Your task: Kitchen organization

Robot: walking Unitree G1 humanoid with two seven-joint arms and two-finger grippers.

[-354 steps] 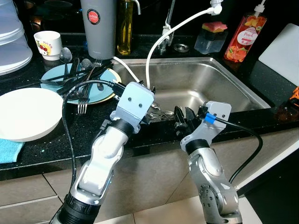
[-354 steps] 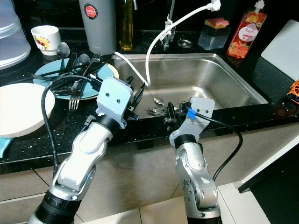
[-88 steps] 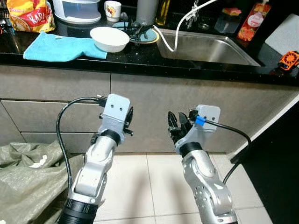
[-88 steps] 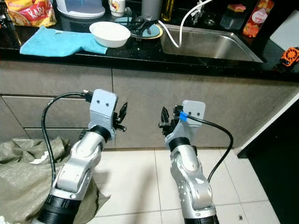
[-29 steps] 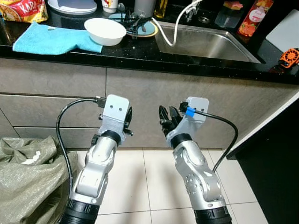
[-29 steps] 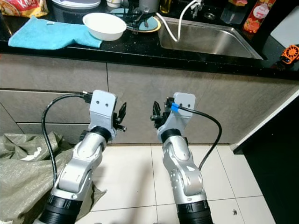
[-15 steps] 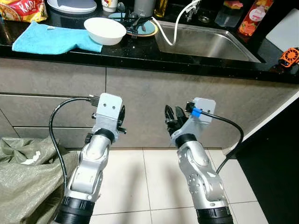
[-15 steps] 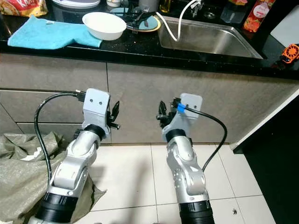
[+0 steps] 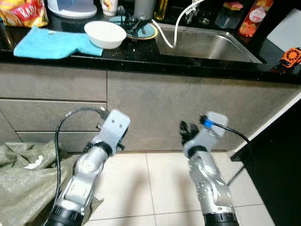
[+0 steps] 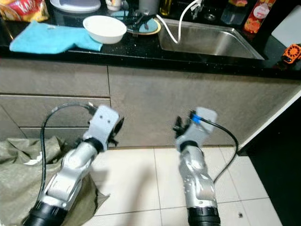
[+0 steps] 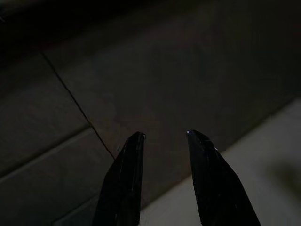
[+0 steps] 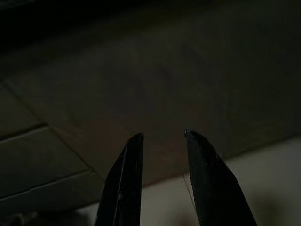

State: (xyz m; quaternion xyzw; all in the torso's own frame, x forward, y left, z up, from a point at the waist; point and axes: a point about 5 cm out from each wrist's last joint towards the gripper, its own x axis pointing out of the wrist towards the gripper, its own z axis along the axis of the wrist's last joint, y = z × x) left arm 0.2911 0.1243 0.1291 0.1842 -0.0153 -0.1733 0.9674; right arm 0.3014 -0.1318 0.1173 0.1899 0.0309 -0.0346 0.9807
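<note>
Two silver robot arms hang low before grey kitchen cabinet fronts (image 9: 155, 101), above a pale tiled floor (image 9: 155, 188). The left gripper (image 11: 163, 136) and the right gripper (image 12: 162, 135) each hold their two black fingers slightly apart, gripping nothing. Well above them, on the black stone counter (image 9: 141, 52), sit a white bowl (image 9: 105, 34), a turquoise cloth (image 9: 51, 42), a blue plate piled with dark cutlery (image 9: 138, 27) and a stainless steel sink (image 9: 207, 44); a crumpled grey-green sack (image 9: 23, 183) lies on the floor by the left arm.

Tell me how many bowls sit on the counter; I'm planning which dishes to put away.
1. A white bowl stands on the black counter, beside the blue towel and left of the sink. Others may be hidden behind items farther back.
</note>
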